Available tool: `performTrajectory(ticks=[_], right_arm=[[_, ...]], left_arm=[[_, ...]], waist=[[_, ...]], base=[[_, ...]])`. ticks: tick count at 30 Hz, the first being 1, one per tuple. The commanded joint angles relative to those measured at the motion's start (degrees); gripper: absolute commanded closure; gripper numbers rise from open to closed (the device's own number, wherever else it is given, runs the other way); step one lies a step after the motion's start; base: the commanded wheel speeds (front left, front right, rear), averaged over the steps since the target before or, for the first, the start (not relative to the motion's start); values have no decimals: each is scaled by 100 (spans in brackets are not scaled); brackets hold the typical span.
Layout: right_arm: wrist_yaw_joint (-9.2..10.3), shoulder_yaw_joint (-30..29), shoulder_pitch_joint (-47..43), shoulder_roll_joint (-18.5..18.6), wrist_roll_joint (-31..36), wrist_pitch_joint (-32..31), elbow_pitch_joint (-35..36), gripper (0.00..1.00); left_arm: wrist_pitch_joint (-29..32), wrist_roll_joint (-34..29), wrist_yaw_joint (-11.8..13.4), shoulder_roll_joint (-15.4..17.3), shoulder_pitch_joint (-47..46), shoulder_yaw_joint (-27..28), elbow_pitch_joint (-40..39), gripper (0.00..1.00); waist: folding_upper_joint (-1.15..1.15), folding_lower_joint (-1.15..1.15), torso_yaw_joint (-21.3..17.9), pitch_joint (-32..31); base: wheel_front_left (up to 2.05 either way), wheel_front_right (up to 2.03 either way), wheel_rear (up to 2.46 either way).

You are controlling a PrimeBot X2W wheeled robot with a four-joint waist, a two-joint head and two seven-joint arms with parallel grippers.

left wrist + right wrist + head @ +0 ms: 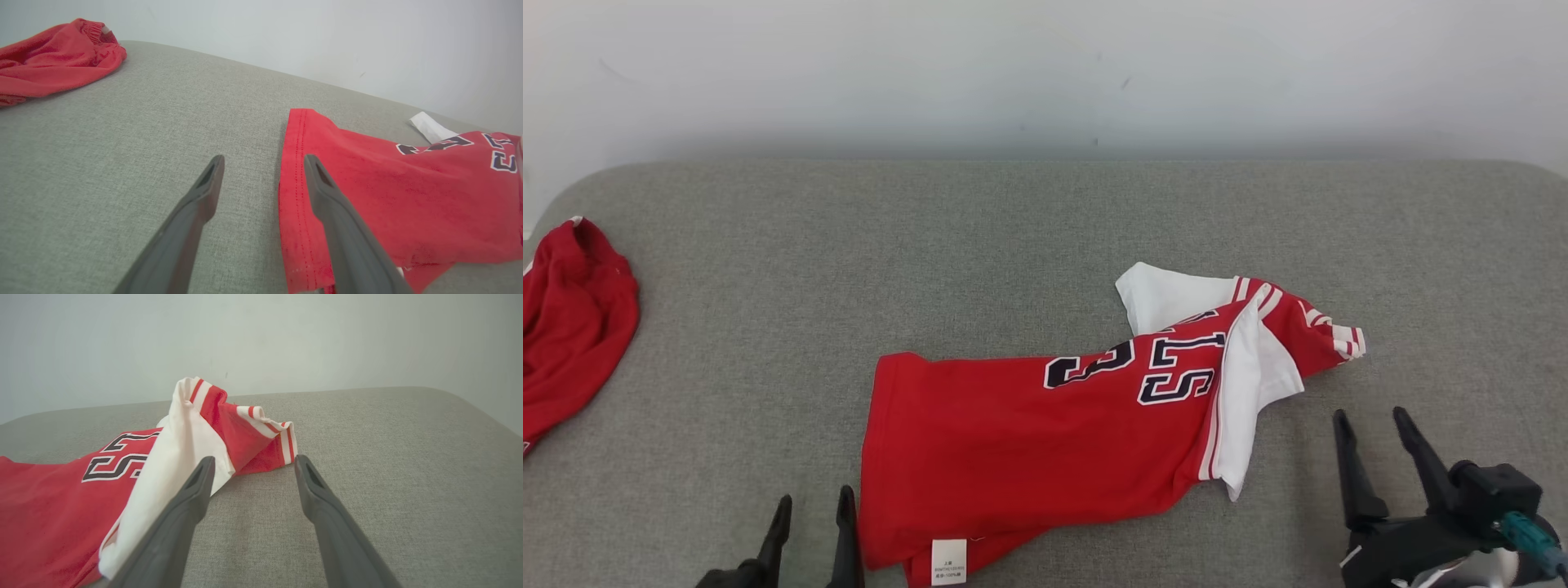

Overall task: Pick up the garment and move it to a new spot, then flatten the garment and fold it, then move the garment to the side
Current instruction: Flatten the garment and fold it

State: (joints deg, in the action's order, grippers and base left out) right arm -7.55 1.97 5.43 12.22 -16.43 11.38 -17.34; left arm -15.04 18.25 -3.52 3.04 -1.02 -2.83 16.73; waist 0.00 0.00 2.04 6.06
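The garment is a red jersey with white sleeves and dark numbers, lying crumpled across the middle of the grey padded table. Its hem faces my left gripper, and its bunched white and striped sleeve end faces my right gripper. My left gripper stands open at the lower left, just beside the hem, holding nothing; its right finger lies over the hem edge in the left wrist view. Low on the right, my right gripper is open and empty, a little short of the sleeve.
A second red garment lies heaped at the table's far left edge. A pale wall rises behind the table. Bare grey surface stretches to the right of the jersey and between the two garments.
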Motion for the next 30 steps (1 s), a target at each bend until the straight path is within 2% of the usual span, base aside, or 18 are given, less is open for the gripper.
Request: performTrajectory(ticks=[1, 9, 18, 30], right_arm=[[13, 19, 41, -80, 58, -48, -39, 0], [13, 164, 549, -174, 134, -92, -753, 0], [13, 350, 963, -200, 12, 111, -1650, 0], [14, 616, 1324, -199, -164, 301, -2344, 0]], left_arm=[[-13, -66, 1, 24, 96, -39, 86, 0], [180, -282, -111, 124, 28, -426, 665, 0], [83, -162, -224, 73, -194, -667, 1032, 0], [21, -96, -288, 61, -414, -834, 1327, 0]], waist=[[0, 0, -2, 11], [0, 0, 76, 31], [0, 0, 154, -27], [0, 0, 149, -70]], base=[[0, 0, 0], [0, 0, 0], [0, 0, 0], [0, 0, 0]])
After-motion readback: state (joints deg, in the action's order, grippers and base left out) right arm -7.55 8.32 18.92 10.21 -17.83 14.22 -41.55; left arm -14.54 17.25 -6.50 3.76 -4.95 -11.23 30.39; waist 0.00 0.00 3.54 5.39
